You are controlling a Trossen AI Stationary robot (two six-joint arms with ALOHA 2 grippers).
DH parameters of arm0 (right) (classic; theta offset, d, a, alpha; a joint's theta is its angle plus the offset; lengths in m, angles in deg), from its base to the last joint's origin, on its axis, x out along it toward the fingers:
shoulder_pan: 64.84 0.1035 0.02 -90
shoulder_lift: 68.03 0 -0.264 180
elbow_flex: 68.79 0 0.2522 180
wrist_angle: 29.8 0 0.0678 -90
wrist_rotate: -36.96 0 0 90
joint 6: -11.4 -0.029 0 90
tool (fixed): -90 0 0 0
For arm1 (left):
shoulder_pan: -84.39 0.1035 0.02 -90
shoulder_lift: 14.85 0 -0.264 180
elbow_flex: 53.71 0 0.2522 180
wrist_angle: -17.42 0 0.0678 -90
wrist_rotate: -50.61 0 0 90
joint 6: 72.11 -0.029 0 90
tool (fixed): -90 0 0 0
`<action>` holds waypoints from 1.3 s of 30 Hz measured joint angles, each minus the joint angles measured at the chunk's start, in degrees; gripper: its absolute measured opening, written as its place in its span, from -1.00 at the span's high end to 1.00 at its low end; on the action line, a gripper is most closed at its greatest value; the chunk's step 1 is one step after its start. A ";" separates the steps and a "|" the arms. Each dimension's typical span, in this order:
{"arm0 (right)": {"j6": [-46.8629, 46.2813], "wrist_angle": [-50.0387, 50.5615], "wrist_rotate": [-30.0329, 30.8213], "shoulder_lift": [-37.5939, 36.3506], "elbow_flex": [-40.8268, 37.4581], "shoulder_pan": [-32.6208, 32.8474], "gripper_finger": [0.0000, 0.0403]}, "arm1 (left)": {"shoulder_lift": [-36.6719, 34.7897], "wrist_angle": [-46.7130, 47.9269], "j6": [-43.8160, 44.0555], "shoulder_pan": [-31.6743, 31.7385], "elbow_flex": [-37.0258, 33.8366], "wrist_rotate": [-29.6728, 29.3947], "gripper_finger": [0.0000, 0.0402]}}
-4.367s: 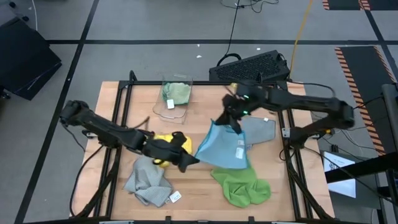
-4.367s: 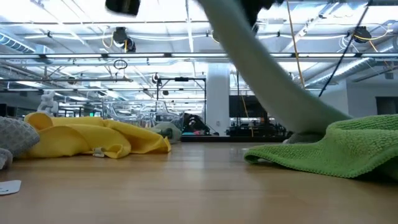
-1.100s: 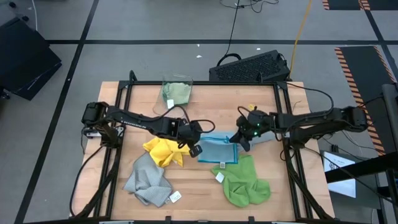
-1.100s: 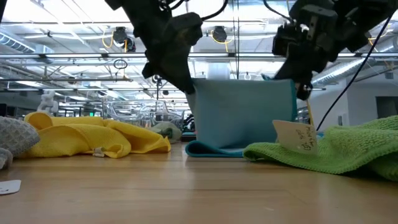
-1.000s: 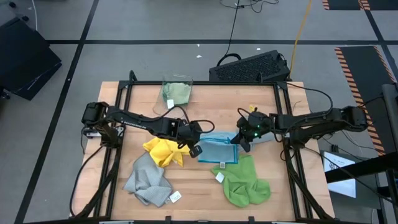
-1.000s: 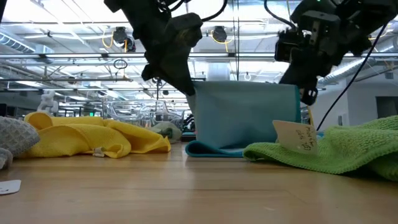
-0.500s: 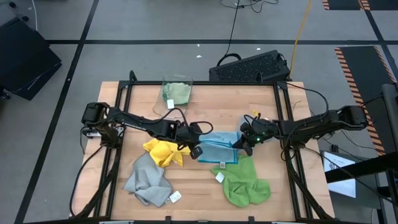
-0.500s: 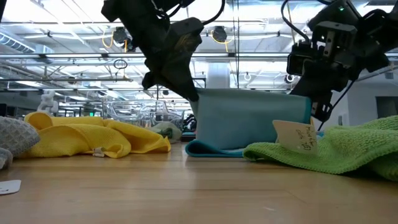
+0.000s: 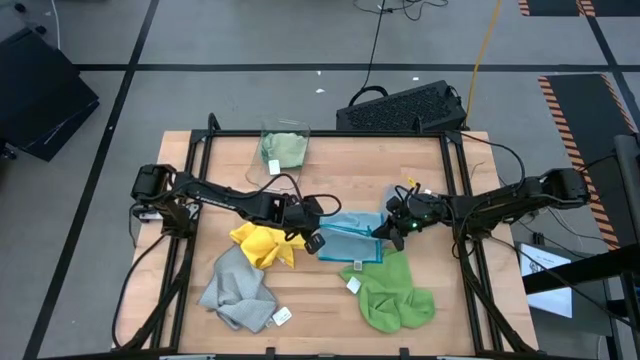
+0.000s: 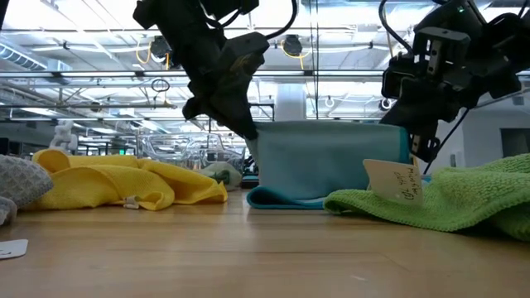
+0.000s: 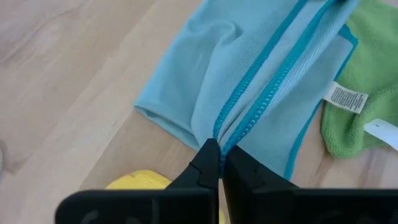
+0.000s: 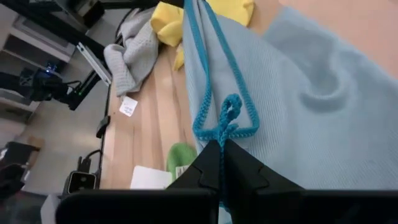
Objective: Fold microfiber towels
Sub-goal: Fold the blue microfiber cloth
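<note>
The scene is being lit evenly from overhead; ceiling lamps (image 10: 161, 51) are glaring, shadows are being kept soft, and nearby cloth is being blurred.

Between left gripper (image 9: 313, 239) and right gripper (image 9: 390, 234): doubled towel (image 9: 347, 237). Just left of left gripper: crumpled towel (image 9: 261, 243). Nearer front edge: two more towels (image 9: 238, 290) (image 9: 395, 296). Farther back: bin (image 9: 284, 152), apparently holding another towel (image 9: 287, 149).

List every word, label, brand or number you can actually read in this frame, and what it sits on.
None can be read for certain.
Paper tag lying on the bright green towel: handwritten, illegible.
Sewn care label at the light blue towel edge: print too small.
White tag by the grey towel: too small.
</note>
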 joint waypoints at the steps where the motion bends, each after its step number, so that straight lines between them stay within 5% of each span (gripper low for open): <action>1: -0.24 -0.59 -0.06 0.49 0.00 0.40 0.98 | 0.02 -0.05 0.04 -0.01 0.00 -0.01 0.96; 21: 0.53 -5.03 -2.07 6.92 0.00 2.62 0.97 | 2.38 -1.62 1.50 -3.03 0.00 2.64 0.97; 33: -2.20 -3.97 -11.42 6.87 0.00 2.77 0.47 | 2.38 -1.82 3.35 -3.16 0.00 9.63 0.29; 39: -9.19 -3.68 -18.60 5.42 0.00 2.77 0.26 | 1.79 -3.61 4.74 -2.69 0.00 18.15 0.16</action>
